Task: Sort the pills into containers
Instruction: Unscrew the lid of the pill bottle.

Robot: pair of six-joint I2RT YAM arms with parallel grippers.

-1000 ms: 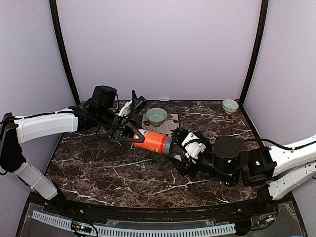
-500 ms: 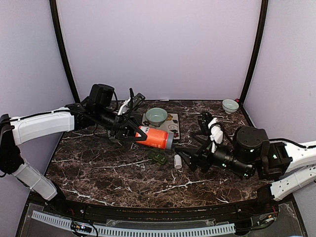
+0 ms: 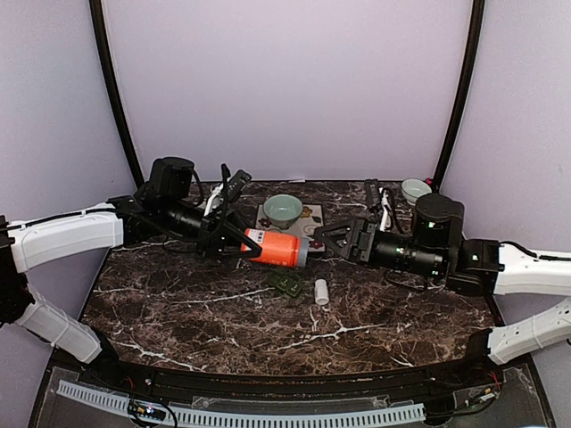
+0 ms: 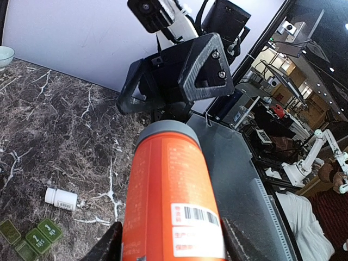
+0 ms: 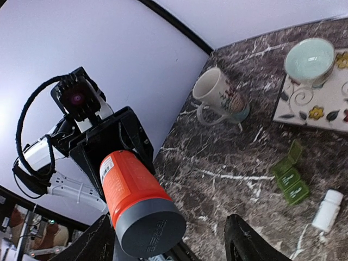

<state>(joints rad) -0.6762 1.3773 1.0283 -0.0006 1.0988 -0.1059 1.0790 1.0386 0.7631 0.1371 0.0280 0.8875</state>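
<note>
My left gripper (image 3: 250,242) is shut on a large orange bottle (image 3: 277,250) with a grey cap and holds it level above the table. It fills the left wrist view (image 4: 171,190). My right gripper (image 3: 323,242) is open and faces the grey cap (image 5: 152,231), with a finger (image 5: 244,244) on either side of it, apart. The dark green pill box (image 3: 285,284) lies on the table below the bottle, one lid raised (image 5: 291,173). It also shows in the left wrist view (image 4: 30,236). I see no loose pills.
A small white bottle (image 3: 321,291) lies on its side right of the pill box. A pale green bowl (image 3: 283,209) sits on a patterned mat (image 5: 321,106). A mug (image 5: 220,100) stands left of it. A small bowl (image 3: 416,190) is at the back right.
My right arm has turned its gripper and swung back to face the bottle's cap. The small white bottle now shows on the table. My left arm drew the orange bottle slightly left.
</note>
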